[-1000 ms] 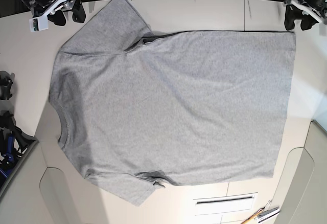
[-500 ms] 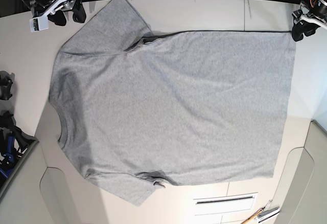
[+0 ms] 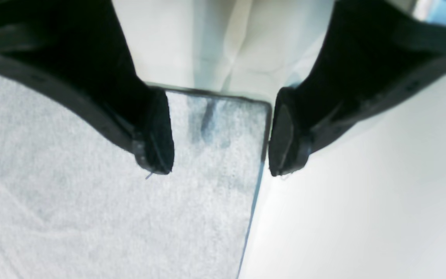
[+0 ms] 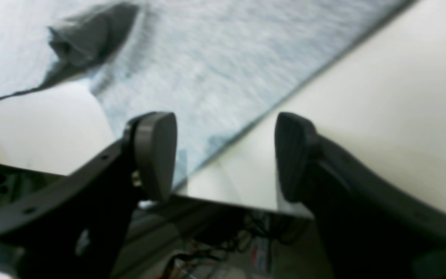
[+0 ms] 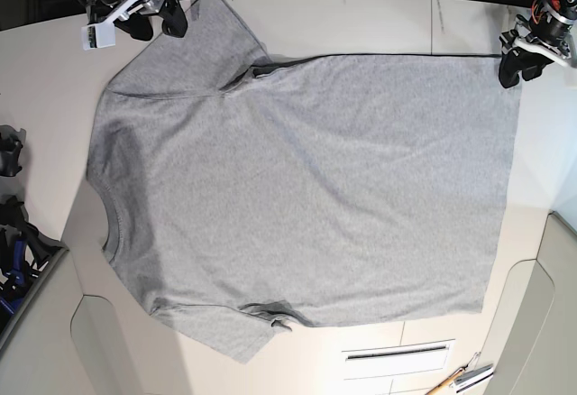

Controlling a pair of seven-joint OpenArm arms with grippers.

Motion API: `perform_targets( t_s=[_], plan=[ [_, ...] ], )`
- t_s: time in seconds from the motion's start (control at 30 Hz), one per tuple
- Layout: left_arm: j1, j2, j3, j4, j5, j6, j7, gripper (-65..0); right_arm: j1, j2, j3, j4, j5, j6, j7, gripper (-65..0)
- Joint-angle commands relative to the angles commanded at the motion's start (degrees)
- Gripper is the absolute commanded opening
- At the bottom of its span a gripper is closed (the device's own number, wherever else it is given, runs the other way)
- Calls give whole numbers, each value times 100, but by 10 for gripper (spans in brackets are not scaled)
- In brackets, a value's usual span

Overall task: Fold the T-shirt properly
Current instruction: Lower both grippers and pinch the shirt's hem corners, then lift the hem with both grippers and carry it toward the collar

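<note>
Base view: left arm's open jaws (image 5: 520, 72) above the T-shirt's (image 5: 306, 188) corner.

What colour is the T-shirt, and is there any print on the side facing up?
Heather grey, with no print visible on the T-shirt; base view shows it best.

- Base view: T-shirt (image 5: 306, 188) spread on table (image 5: 54, 79), mid-scene
- Neck (image 5: 101, 215) at L, hem edge (image 5: 501, 188) at R
- One sleeve (image 5: 198, 52) far L, other sleeve (image 5: 216, 327) near L
- Right gripper (image 5: 155, 25) far L, above/beside far sleeve
- Left gripper (image 5: 518, 72) far R, fingers either side of shirt's far R corner
- Pen-like tool (image 5: 453, 374) near R, beyond shirt's near edge, apart
</note>
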Motion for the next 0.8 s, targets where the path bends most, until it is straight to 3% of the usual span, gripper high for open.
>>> perform_targets(
  t_s=[0.3,0.4,0.53,0.8],
  plan=[
    [0,0,0,0,0,0,0,-225,262,-138,-345,-490,7,35,0,-253],
    [0,0,0,0,-11,-2,57,-225,262,-136,-378,-487,26,216,15,-254],
    [2,0,0,0,-50,-170,170,-225,262,-138,-442,-487,92,221,15,-256],
    [13,33,0,0,-223,-183,354,-230,262,-289,-501,-483,105,221,17,-256]
  ],
)
